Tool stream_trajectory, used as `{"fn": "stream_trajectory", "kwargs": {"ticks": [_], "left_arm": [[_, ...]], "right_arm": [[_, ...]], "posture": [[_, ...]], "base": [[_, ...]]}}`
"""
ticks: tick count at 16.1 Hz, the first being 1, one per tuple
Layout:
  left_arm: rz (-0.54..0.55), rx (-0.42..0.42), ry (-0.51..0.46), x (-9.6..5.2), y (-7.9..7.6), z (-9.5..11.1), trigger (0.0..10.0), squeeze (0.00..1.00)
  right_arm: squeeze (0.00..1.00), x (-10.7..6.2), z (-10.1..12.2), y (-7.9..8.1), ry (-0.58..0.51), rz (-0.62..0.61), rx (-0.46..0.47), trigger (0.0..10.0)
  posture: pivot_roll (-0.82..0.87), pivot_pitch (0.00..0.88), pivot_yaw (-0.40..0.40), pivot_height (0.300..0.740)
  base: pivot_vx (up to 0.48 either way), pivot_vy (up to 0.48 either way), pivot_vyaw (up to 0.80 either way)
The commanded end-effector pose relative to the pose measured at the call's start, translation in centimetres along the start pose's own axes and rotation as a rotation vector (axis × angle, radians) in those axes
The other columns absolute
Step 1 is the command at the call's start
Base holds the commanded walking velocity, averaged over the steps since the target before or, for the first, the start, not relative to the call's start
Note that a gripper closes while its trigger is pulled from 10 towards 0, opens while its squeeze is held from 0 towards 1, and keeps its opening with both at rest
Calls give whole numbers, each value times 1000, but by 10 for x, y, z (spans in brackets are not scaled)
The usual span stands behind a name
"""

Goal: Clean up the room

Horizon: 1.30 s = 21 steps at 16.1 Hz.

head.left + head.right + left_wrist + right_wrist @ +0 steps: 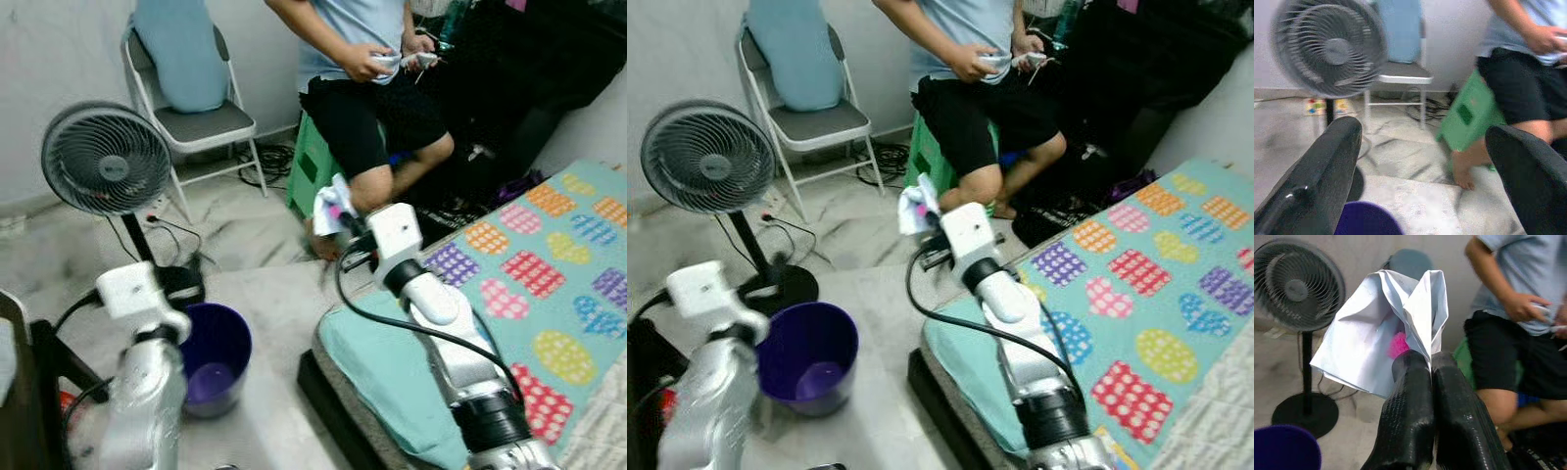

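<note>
A crumpled white paper with a pink patch is pinched between the fingers of my right gripper, which is shut on it. In the eye views that paper is held up beyond the mattress's corner, out over the floor. A purple bin stands on the floor to the left of the mattress, below and left of the held paper. My left gripper is open, its two black fingers wide apart, hovering above the bin's rim.
A standing fan is behind the bin, with cables on the floor. A person sits on a green stool just beyond my right gripper. A folding chair stands against the wall. The mattress with a colourful sheet lies on the right.
</note>
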<state>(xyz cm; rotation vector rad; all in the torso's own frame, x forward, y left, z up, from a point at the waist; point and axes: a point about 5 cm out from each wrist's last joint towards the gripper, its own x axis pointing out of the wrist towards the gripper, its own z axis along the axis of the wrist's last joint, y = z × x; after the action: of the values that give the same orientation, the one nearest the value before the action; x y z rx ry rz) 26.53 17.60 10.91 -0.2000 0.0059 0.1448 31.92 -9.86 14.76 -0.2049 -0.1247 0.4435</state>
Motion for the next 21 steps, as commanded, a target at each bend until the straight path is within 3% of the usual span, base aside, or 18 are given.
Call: {"fn": "stream_trajectory", "kwargs": {"ticks": [1, 5, 7, 8, 12, 16, 21], "left_arm": [[-55, 1, 14, 6, -12, -2, 10000, 0], [-125, 3, 12, 20, -22, -1, 10000, 0], [-126, 8, 6, 22, -18, 3, 10000, 0], [-124, 14, 11, 22, -14, 2, 10000, 0], [-109, 27, 5, 20, -12, 2, 10000, 0], [-88, 32, 8, 12, -6, 0, 10000, 0], [-86, 31, 1, 15, -8, 1, 10000, 0]], "right_arm": [[0, -7, -1, -10, 8, -54, -3, 10000], [0, -13, 0, -14, 4, -107, 1, 10000], [0, -13, 3, -8, -4, -101, 9, 10000], [0, -13, 2, -2, -3, -73, -34, 10000], [0, -13, 1, 8, -2, -34, 1, 10000], [0, -9, 3, 7, -6, -27, -3, 10000], [0, -13, 1, 7, 3, -14, -7, 10000]], "posture": [[-211, 0, -7, 740], [-257, 0, 28, 740], [-256, 0, 44, 740], [-252, 0, 46, 740], [-206, 0, 26, 740], [-195, 0, 20, 740], [-197, 0, 0, 740]], "base": [[0, 0, 0], [0, 0, 0], [0, 0, 0], [0, 0, 0], [0, 0, 762], [0, 0, 800], [0, 0, 800]]}}
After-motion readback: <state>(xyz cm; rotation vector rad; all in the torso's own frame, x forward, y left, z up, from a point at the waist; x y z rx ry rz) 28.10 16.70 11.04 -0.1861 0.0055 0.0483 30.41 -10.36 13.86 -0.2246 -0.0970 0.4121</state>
